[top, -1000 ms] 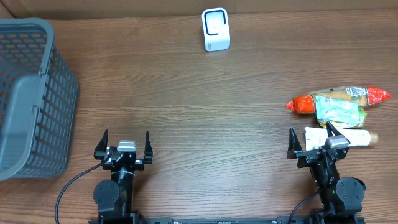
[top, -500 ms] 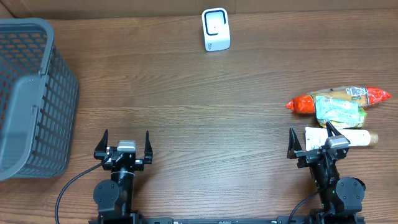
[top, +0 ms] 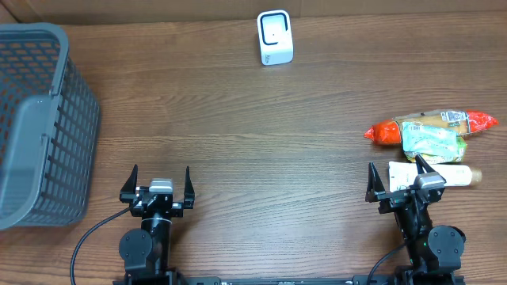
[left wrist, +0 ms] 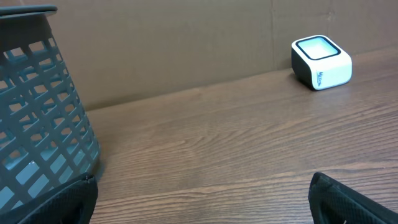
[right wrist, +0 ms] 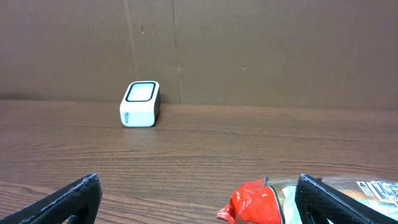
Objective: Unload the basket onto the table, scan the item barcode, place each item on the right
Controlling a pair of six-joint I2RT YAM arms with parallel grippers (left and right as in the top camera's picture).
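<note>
A white barcode scanner stands at the far middle of the table, also visible as the scanner and the scanner in the wrist views. At the right lie three items: a red-ended long packet, a green pouch on it, and a white tube nearer me. My right gripper stands open just left of the tube, nothing between its fingers; the packet's red end shows ahead of it. My left gripper is open and empty at the front left.
A grey plastic basket stands at the left edge of the table, close to the left arm; its mesh wall fills the left of the left wrist view. A brown cardboard wall backs the table.
</note>
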